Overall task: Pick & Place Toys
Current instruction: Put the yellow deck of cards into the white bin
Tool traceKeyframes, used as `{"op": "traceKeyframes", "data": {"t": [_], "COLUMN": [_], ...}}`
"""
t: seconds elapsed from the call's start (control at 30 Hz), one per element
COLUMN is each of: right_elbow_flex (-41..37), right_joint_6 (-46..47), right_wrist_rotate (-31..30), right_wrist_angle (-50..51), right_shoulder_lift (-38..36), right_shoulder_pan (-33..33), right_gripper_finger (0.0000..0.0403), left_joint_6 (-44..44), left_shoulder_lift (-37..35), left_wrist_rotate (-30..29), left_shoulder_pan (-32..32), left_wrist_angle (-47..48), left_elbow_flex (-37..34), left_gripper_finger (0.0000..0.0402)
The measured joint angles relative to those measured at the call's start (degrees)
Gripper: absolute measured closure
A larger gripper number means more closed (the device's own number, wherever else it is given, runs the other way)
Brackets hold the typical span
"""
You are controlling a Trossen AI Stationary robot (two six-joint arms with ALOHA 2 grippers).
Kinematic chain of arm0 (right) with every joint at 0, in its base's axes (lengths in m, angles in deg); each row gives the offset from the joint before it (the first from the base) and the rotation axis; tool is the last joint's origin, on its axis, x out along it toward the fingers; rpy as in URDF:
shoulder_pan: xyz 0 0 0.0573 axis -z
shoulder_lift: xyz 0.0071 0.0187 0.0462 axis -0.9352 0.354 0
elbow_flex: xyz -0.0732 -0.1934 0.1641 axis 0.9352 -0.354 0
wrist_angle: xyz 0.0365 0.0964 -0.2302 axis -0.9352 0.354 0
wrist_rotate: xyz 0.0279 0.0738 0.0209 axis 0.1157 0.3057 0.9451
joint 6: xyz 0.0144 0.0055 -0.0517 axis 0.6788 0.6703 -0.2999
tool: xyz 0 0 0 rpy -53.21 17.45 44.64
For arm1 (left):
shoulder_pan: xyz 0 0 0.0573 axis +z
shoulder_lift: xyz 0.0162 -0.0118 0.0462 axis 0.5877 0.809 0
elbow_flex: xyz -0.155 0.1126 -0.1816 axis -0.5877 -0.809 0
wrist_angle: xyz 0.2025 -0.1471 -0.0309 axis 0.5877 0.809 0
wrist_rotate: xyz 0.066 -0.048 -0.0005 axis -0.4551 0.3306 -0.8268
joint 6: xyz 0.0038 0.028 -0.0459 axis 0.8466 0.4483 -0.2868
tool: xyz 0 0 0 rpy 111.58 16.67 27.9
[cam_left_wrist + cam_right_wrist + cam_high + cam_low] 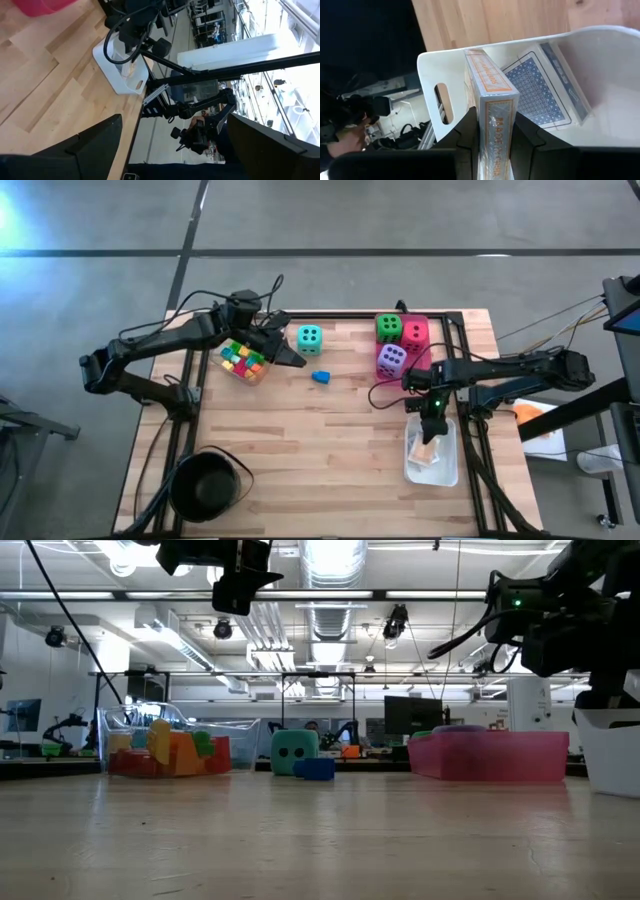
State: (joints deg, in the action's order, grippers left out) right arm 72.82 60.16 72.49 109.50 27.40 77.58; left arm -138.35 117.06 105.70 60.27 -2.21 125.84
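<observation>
Seen from above: left gripper (pixel 290 356) between clear tray (pixel 243 362) of coloured blocks and teal die (pixel 309 337), blue block (pixel 321 377) close by, right gripper (pixel 432 432) over white tray (pixel 446 470), black pot (pixel 205 483) at near-left corner.

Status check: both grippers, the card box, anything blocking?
Right gripper shut on card box, over white tray. Left gripper open, empty, beside teal die. Nothing blocking.

Wooden slat table (pixel 330 450), black frame. Resting on top: clear tray (pixel 243 362) with multicoloured blocks, far-left area; teal die (pixel 309 337) just beside it; small blue block (pixel 321 377) near die; pink tray (pixel 420 340) at far-right corner; white tray (pixel 447 465) at right edge; round black pot (pixel 204 484) at near-left corner
</observation>
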Motion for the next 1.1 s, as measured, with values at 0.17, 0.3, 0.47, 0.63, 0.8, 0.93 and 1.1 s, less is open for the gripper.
{"op": "traceKeyframes", "data": {"t": [0.17,0.3,0.47,0.63,0.8,0.93,1.1], "right_elbow_flex": [0.0,0.0,0.0,0.0,0.0,0.0,0.0], "right_joint_6": [-0.2,0.0,0.7,0.7,0.6,0.7,1.2], "right_wrist_rotate": [-0.6,-0.7,-1.5,-1.5,-1.5,-1.5,-3.0], "right_wrist_angle": [0.1,0.1,0.1,0.1,0.1,0.1,0.1], "right_shoulder_lift": [0.0,0.0,0.0,0.0,0.0,0.0,-0.1], "right_shoulder_pan": [0.0,0.0,0.0,0.0,0.0,0.0,0.0], "right_gripper_finger": [0.0344,0.0344,0.0288,0.0216,0.0180,0.0161,0.0148], "left_joint_6": [-0.2,-0.4,-0.4,-0.4,-0.4,-0.4,-0.4], "left_shoulder_lift": [0.0,0.0,0.0,0.0,0.0,0.0,0.0], "left_wrist_rotate": [0.0,0.0,0.0,0.0,0.2,0.2,0.2], "left_shoulder_pan": [0.0,0.0,0.0,0.0,0.0,0.0,0.0], "left_wrist_angle": [0.0,0.0,0.0,0.0,0.0,0.0,0.0], "left_elbow_flex": [0.0,0.0,0.0,0.0,0.0,0.0,0.0], "left_gripper_finger": [0.0041,0.0041,0.0041,0.0041,0.0042,0.0042,0.0042]}}
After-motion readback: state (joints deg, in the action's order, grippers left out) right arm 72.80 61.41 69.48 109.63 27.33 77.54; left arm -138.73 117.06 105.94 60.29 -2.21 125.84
